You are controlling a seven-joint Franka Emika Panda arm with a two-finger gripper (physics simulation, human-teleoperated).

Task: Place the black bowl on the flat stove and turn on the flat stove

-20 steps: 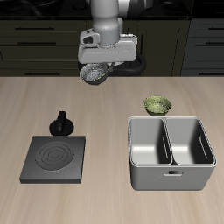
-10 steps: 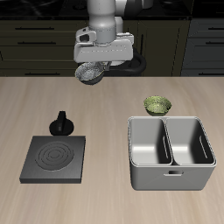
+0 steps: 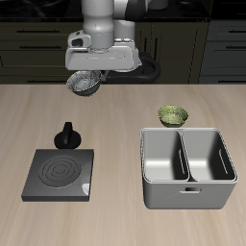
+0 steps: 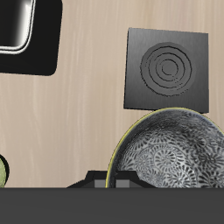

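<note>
Exterior view: pincer (image 3: 86, 81) pinching black bowl (image 3: 85, 84), airborne.
Flat stove (image 3: 60, 174) sits bare on counter (image 3: 115, 125) below.

Your arm (image 3: 104, 17): pale grey, rounded cylindrical links, smooth glossy casing. Your gripper (image 3: 86, 81): wide, boxy light-grey body with darker grey undersides; black base mount looping behind it.
</note>
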